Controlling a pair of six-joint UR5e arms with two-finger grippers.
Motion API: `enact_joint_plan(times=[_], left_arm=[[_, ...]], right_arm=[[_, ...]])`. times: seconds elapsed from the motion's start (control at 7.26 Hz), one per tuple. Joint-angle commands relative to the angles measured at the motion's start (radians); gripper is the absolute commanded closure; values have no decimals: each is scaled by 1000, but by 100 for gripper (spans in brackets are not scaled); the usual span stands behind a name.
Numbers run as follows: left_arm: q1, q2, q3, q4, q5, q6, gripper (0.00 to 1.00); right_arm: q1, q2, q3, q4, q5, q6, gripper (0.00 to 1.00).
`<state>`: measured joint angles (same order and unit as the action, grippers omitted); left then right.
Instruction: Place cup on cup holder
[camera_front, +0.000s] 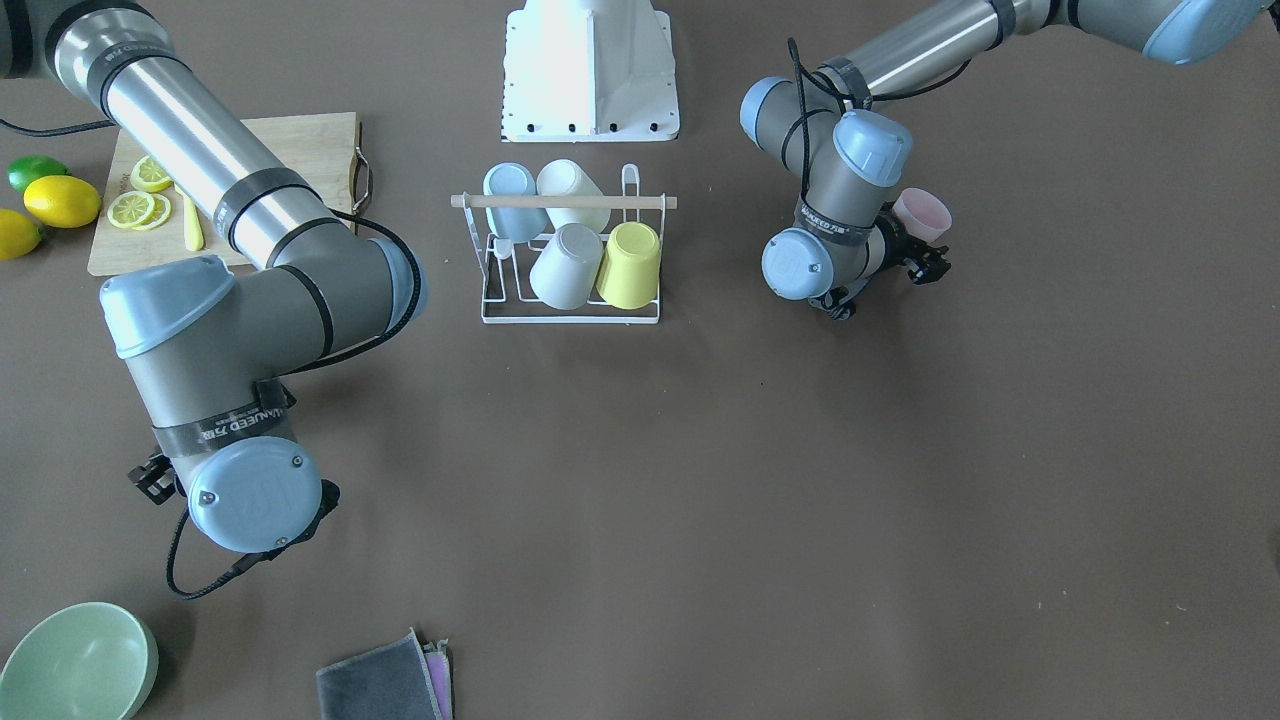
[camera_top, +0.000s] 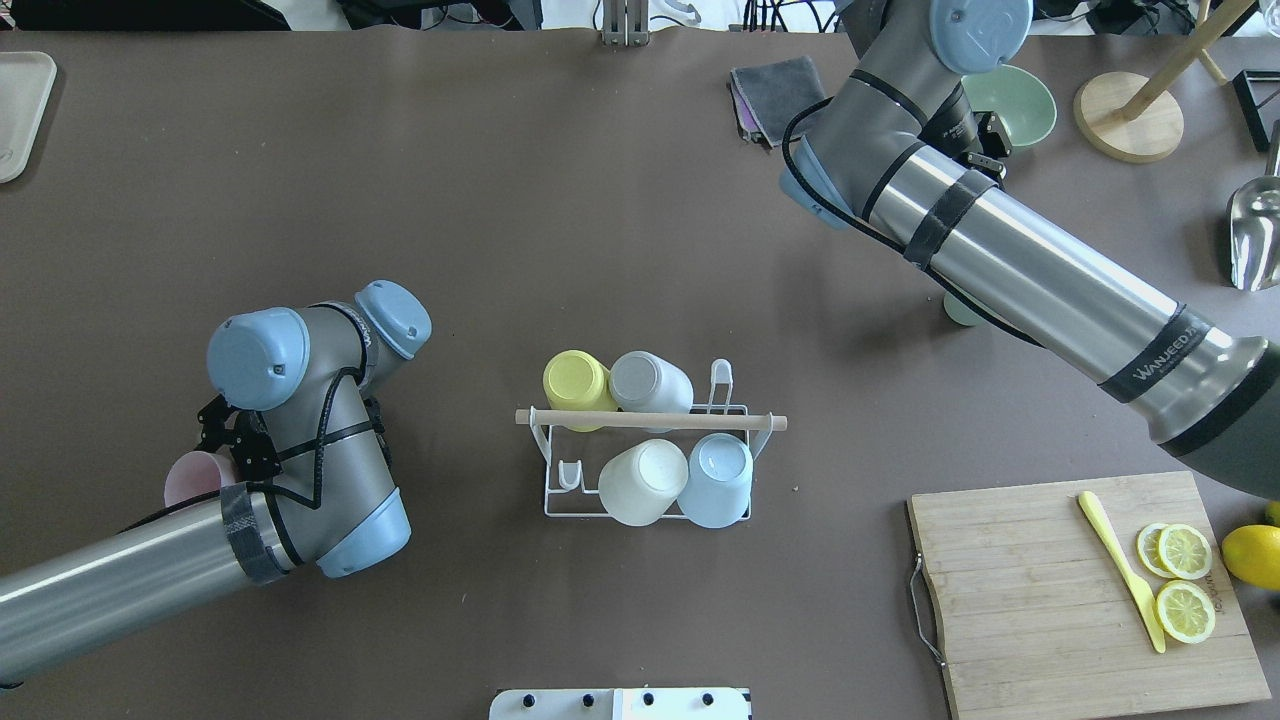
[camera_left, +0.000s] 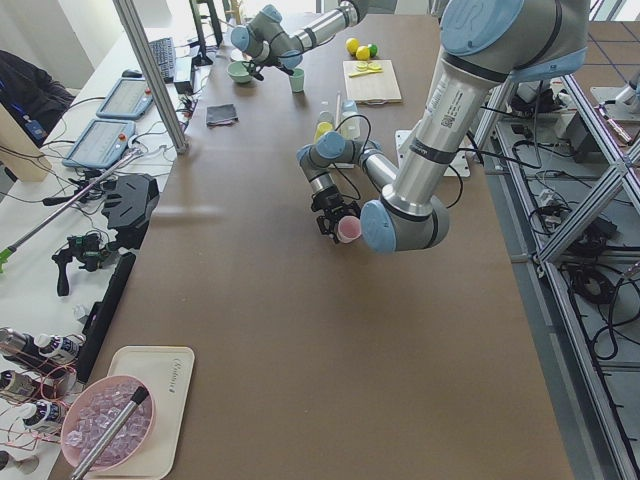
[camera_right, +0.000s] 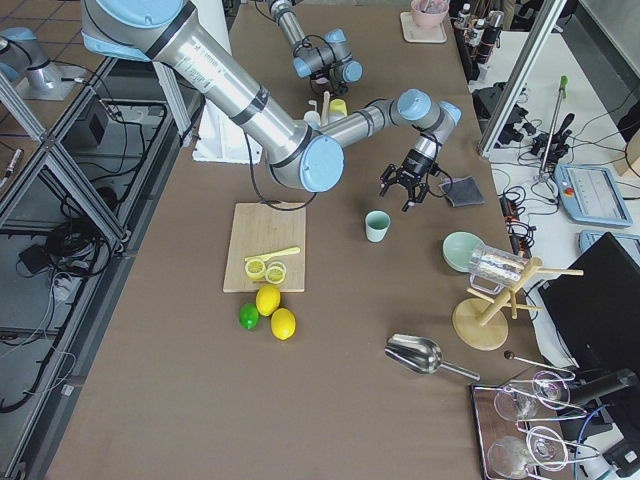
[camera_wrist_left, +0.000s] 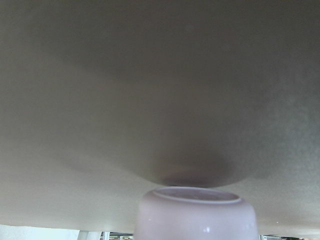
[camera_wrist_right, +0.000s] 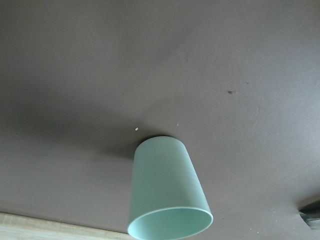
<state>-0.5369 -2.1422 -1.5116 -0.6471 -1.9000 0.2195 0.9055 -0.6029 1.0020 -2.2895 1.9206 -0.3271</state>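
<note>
The left gripper (camera_top: 225, 445) is open around the pink cup (camera_top: 195, 478), which lies on the table with the cup's axis close to level, as far as the overhead view shows. From there the cup holder (camera_top: 648, 455) lies well apart toward the table's middle, its wooden rod (camera_top: 650, 420) running along the table's length. Four cups already sit on its prongs; there is a free prong at each end. The right gripper (camera_right: 406, 184) hangs near the green cup (camera_right: 377, 226), which stands upright on the table; its fingers look spread and hold nothing. The left arm is the nearer one and likely completes the placing.
</note>
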Motion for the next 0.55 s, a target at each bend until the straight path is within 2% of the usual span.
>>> enact_joint_plan(times=[0.0,0.14,0.41], left_arm=[[2,1,-10,-2,-1,0,3],[2,2,-10,-3,-1,0,3],[2,8,-12,-5,-1,0,3]], right_arm=[[-43,34,-55,-14,-66,-18,1],[-49,34,-62,-34,-115,-62,1],[-56,34,-92,-56,-120,-82,1]])
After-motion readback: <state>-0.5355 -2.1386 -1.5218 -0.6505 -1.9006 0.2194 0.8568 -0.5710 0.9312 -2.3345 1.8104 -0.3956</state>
